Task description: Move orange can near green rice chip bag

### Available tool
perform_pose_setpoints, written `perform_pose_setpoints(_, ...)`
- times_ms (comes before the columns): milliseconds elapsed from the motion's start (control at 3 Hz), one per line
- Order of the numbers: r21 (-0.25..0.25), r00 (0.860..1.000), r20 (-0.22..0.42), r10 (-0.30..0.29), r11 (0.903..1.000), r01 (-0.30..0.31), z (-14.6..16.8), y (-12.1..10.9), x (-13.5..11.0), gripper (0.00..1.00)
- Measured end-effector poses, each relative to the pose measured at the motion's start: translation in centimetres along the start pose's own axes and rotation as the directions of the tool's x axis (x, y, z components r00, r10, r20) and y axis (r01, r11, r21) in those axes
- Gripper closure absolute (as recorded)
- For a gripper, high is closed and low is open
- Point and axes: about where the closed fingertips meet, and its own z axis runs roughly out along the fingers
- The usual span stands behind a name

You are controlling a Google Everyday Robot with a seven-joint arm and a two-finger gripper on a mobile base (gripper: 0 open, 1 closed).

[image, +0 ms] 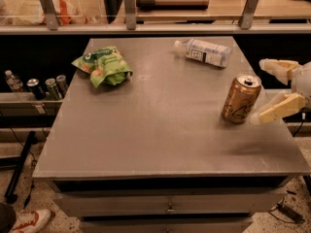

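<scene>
Orange can (pixel 241 99) stands upright near the right edge of the grey table (pixel 160 135), well apart from the green rice chip bag (pixel 104 65) lying at the far left. Gripper (pixel 260 92) sits just right of the can, jaws spread wide and holding nothing, its lower finger (pixel 279 108) close beside the can's base. A clear plastic bottle (pixel 205 51) lies on its side behind the can.

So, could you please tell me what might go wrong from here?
The open end effector sits beside the orange can, with its lower finger near the can's base; a skewed approach may tip the can. The can also stands close to the edge of the table, so a knock could send it off.
</scene>
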Motion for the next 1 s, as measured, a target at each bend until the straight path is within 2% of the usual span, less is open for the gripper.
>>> perform_pose_setpoints(667, -0.046, 0.992, 0.123, 0.034, 0.9985, -0.029, 2.7, 0.2, 0.9, 0.0)
perform_pose_setpoints(1000, -0.064, 0.986, 0.16, 0.043, 0.9974, -0.033, 3.5, 0.1, 1.0, 0.18)
